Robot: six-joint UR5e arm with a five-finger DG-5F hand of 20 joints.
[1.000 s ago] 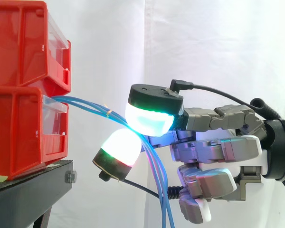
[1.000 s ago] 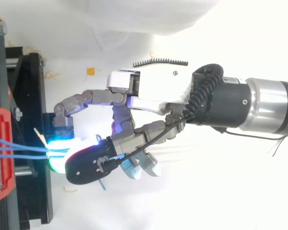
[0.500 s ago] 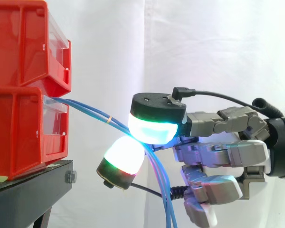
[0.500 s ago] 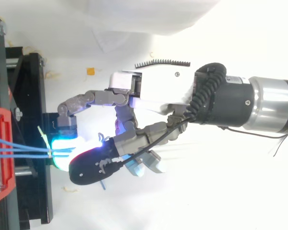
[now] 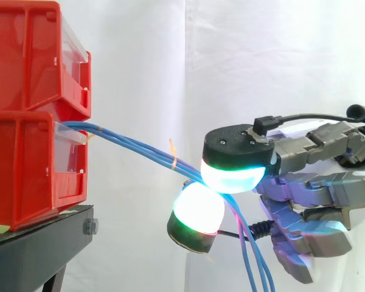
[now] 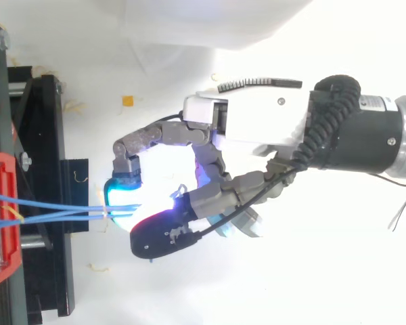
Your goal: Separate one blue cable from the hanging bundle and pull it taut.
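hand (image 5: pixel 316 185) centre-right, two pads (image 5: pixel 231 176) pinched shut on the blue cables (image 5: pixel 128 144), 3 strands in the top view (image 6: pixel 68 214), running nearly straight up-left into the lower of 2 stacked red bins (image 5: pixel 18 164) at left edge on 1 black stand (image 5: pixel 36 243), tails hanging to the bottom edge.

Side camera sits close, level with the red bins (image 5: pixel 30 109) at its left; top camera looks straight down; both share the red bins, blue cables (image 5: pixel 134 146), hand (image 6: pixel 257 122)
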